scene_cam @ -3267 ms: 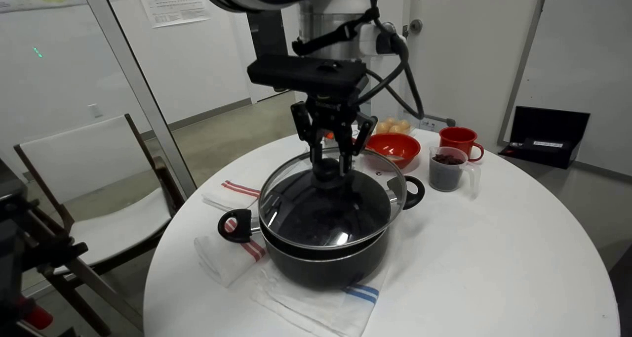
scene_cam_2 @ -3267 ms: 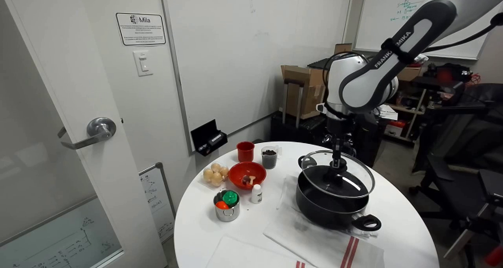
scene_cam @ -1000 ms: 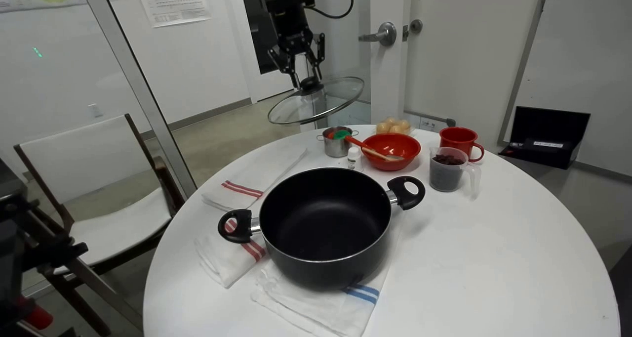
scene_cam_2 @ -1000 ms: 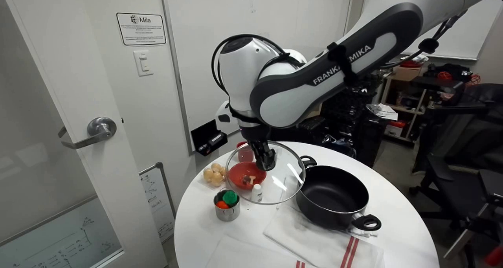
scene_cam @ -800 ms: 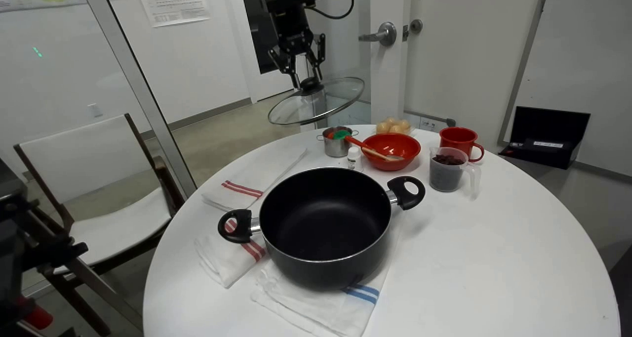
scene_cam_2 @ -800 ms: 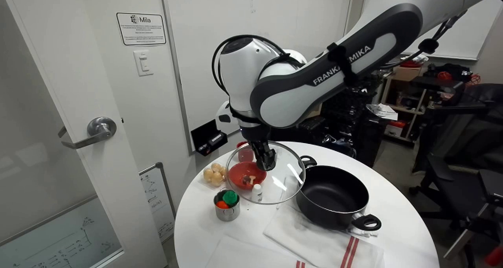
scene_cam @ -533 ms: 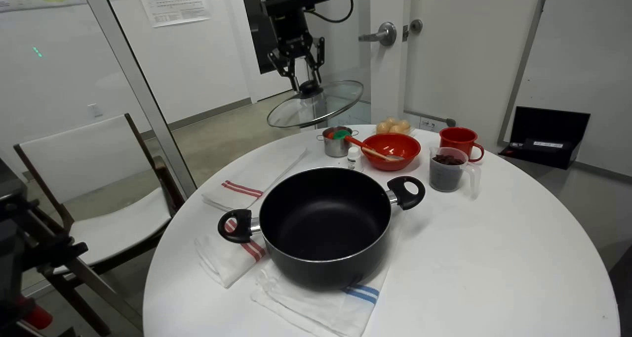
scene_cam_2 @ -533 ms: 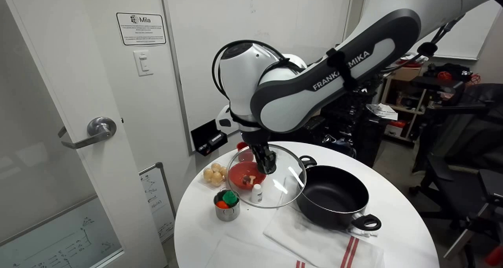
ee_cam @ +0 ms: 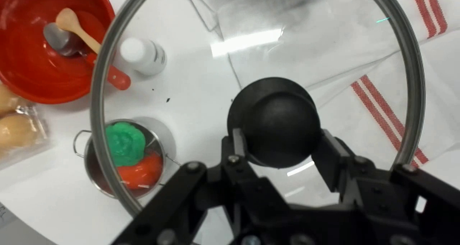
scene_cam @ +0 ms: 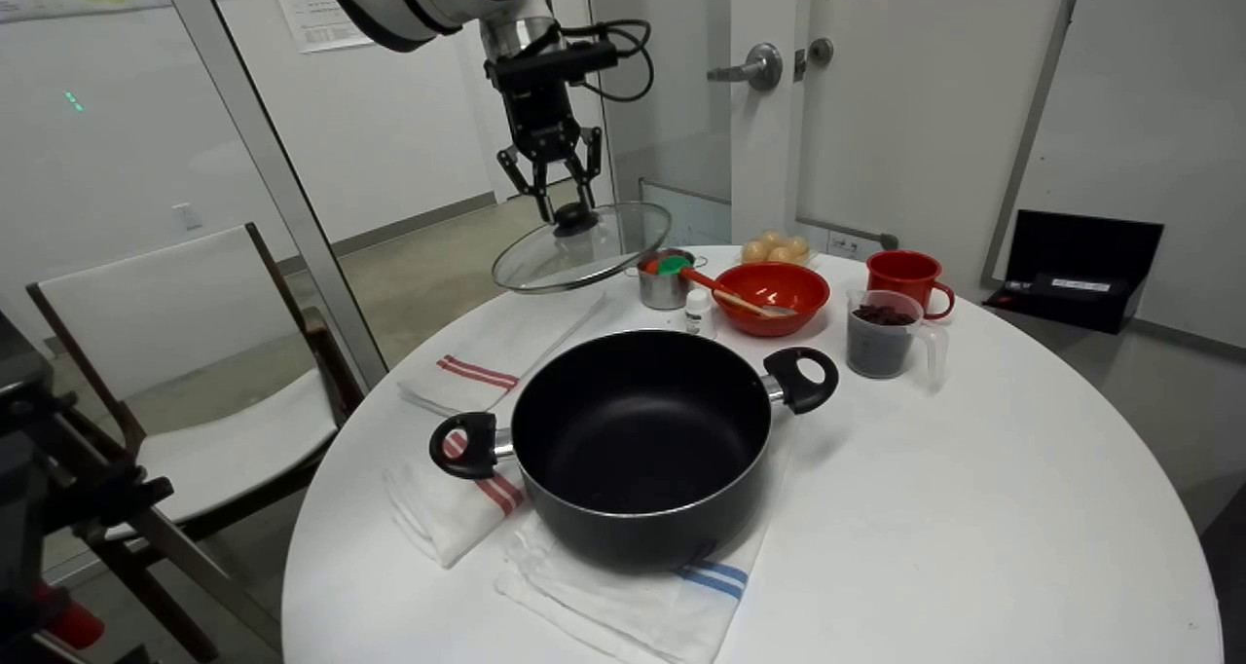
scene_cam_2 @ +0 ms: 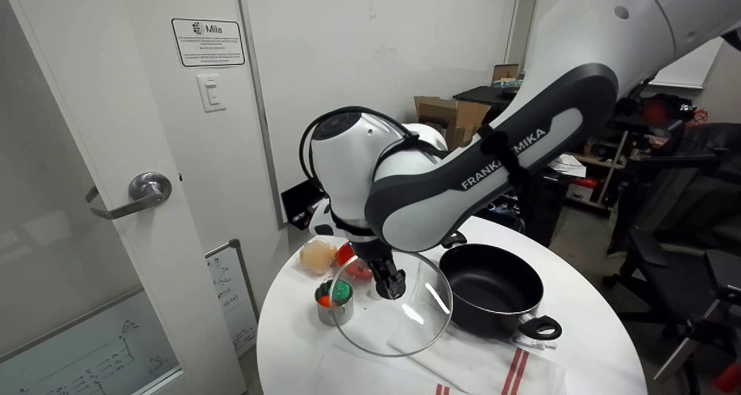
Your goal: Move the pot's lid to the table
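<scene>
The lid (scene_cam: 604, 255), clear glass with a metal rim and black knob, hangs tilted in the air behind the black pot (scene_cam: 642, 537). My gripper (scene_cam: 568, 211) is shut on its knob, with one finger on each side, as the wrist view shows (ee_cam: 275, 130). The lid (scene_cam_2: 417, 322) overlaps towels and the small metal pot in an exterior view. The black pot (scene_cam_2: 474, 319) stands uncovered on towels on the round white table (scene_cam: 973, 528); its black inside shows no contents. The black pot is out of the wrist view or only a blur at its top edge.
Beneath or beside the lid are a small metal pot (scene_cam: 664, 289) with green and orange things, a white bottle (scene_cam: 698, 313), and a red bowl (scene_cam: 769, 304) with spoons. Striped towels (scene_cam: 467, 377) lie left of the black pot. A measuring cup (scene_cam: 879, 343) and red mug (scene_cam: 905, 279) stand right.
The lid was low over the black pot; my gripper has lifted it and carried it off behind the pot. In the last half second it has moved lower and sideways over the towels.
</scene>
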Robot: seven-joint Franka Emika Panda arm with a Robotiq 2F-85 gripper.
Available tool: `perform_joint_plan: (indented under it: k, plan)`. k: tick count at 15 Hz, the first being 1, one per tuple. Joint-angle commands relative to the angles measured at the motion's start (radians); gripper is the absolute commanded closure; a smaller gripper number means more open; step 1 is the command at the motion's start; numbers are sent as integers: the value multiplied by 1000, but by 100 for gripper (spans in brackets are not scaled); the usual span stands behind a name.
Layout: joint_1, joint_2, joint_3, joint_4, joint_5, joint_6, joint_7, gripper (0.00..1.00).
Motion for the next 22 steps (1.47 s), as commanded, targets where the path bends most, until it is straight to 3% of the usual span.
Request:
perform_joint_plan:
  k: [1,12,22]
  plan:
    - [13,62,15,54,4,-1,-32,76]
    - [14,268,55,169,39,28,-87,76]
    - [-24,304,82,159,52,83,-91,76]
